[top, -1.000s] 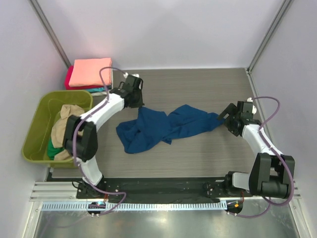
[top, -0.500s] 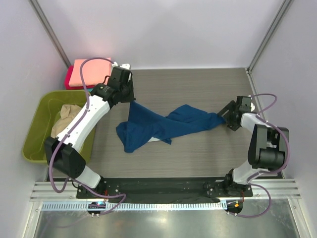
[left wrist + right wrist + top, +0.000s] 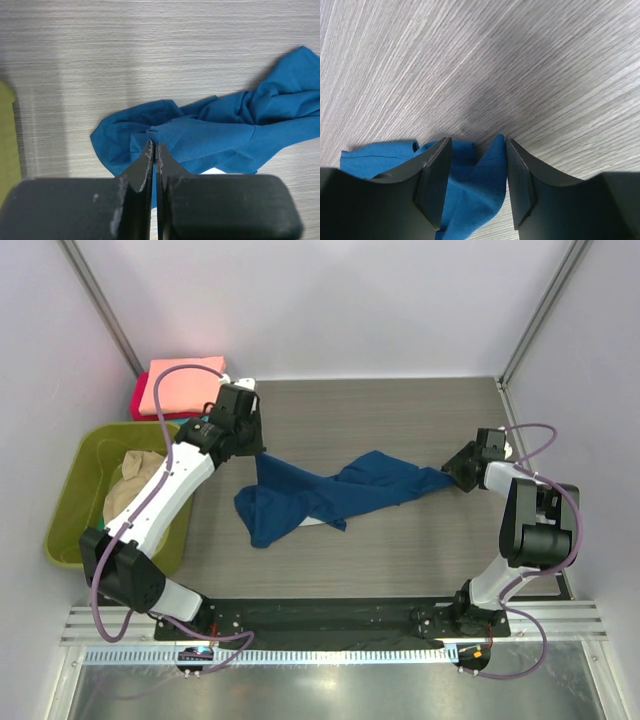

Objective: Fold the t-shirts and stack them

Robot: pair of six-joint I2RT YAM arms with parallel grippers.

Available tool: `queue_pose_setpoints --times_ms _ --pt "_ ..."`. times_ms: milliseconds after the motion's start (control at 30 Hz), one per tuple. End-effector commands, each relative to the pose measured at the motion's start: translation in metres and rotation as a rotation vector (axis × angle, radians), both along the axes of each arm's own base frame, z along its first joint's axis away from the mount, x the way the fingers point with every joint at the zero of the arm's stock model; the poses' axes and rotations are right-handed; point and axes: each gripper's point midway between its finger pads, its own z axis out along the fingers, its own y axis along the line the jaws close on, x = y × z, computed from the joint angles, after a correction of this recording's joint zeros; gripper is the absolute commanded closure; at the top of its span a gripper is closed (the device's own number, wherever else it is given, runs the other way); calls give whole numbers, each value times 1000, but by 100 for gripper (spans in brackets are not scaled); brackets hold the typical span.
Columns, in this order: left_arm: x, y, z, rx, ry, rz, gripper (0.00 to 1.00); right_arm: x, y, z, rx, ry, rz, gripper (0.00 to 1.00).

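The blue shirt (image 3: 330, 495) lies crumpled mid-tabletop (image 3: 400, 410), strung out between the two arms. The left gripper (image 3: 153, 152) has its jaws clenched on a fold at the shirt's 10 o'clock corner. The right gripper (image 3: 475, 150) sits at the 3 o'clock tip with its jaws apart, cloth bunched between them but not visibly pinched. This looks like the spreading step – getting the shirt flat before any fold. Next the right jaws need to bite that tip firmly, then both arms pull apart evenly and lay the cloth down smooth. A pink shirt (image 3: 180, 388) tops the folded pile at 10 o'clock – more shirts wait in the tub (image 3: 72, 495) at 9 o'clock
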Motion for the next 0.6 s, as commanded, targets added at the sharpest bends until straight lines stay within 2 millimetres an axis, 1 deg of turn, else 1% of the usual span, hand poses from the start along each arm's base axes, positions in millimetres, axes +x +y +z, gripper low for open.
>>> queue_pose_setpoints --times_ms 0,33,100,133,167,233,367,567 --pt "1 9 18 -7 -65 11 100 3 -1 13 -4 -50 -3 48" --pt "1 10 19 -7 -67 14 100 2 0 18 -3 -62 -1 46" --pt "1 11 17 -8 -63 15 100 -5 3 17 3 -54 7 39" --pt "0 11 17 -9 -63 14 100 -7 4 18 7 -58 11 33" --pt "1 11 17 -8 -63 15 100 -12 6 19 12 -57 15 30" --pt "1 12 17 -8 -63 17 100 -16 10 20 22 -62 24 25" --pt "1 11 15 -15 -57 11 100 -22 15 20 46 -71 35 23" --pt "1 13 13 -17 -50 18 100 -18 20 21 75 -79 45 23"
